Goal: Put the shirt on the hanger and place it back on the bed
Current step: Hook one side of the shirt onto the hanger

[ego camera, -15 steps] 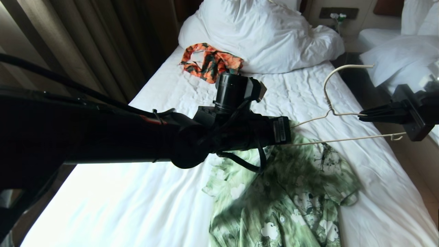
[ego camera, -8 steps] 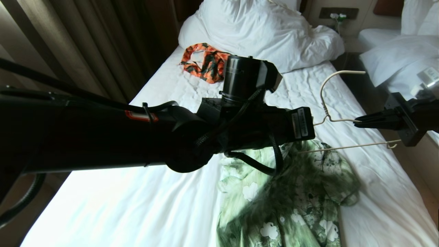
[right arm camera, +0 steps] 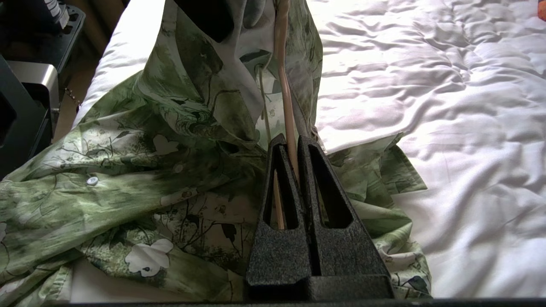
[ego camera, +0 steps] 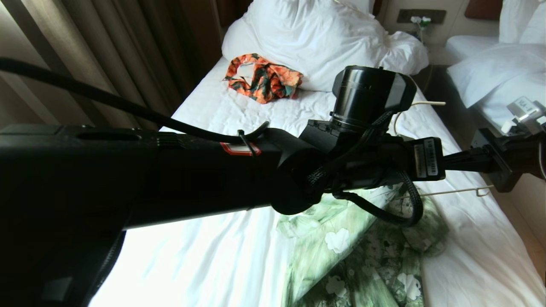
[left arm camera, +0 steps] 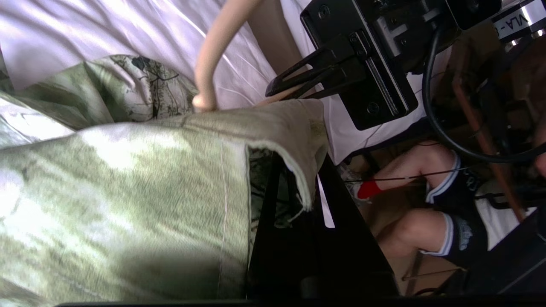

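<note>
Two tools clamped, right tool (right arm camera: 294, 149) pinching hanger (right arm camera: 283, 85), left tool holding shirt (left arm camera: 128, 192), head view hides both grips.

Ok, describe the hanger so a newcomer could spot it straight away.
Start at the bed with the wrinkled white sheet. Above the green floral shirt, the right gripper is shut on the hanger, a thin cream plastic frame with a hook. It is the only rigid thing among the fabrics.

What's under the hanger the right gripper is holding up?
The green floral shirt lies rumpled on the bed's white sheet below the hanger, which the right gripper pinches. One fold is lifted over the hanger's arm. The far end is hidden by cloth.
</note>
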Controlling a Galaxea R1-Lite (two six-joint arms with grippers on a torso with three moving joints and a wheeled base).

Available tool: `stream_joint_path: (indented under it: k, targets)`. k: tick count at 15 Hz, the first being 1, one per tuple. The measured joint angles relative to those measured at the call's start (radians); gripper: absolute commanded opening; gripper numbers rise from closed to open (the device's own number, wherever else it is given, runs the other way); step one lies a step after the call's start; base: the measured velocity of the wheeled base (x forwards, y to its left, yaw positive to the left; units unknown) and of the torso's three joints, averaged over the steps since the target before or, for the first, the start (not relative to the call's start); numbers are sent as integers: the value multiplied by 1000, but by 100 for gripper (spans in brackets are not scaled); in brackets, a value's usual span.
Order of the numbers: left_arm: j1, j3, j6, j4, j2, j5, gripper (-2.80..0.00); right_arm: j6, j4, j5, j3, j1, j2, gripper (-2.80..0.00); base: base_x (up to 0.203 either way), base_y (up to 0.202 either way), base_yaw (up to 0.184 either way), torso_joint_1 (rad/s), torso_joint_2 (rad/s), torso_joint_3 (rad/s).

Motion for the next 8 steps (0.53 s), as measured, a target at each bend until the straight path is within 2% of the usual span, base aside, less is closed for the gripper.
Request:
stream_joint_path:
  k: [2, 4, 6, 8]
  targets:
    - [-31, -38, 74, 21, 29, 43, -280, 3, -48, 0, 33, -1, -1, -280, 0, 0, 0, 0, 0, 0]
    - [-69, -46, 103, 18, 45, 119, -280, 5, -70, 0, 51, -2, -2, -280, 0, 0, 0, 0, 0, 0]
    - [-90, -49, 156, -1, 52, 147, -280, 5, -74, -1, 71, -3, -8, -280, 0, 0, 0, 0, 0, 0]
    - [-110, -49, 172, -31, 53, 185, -280, 3, -76, -1, 100, 3, -20, -280, 0, 0, 0, 0, 0, 0]
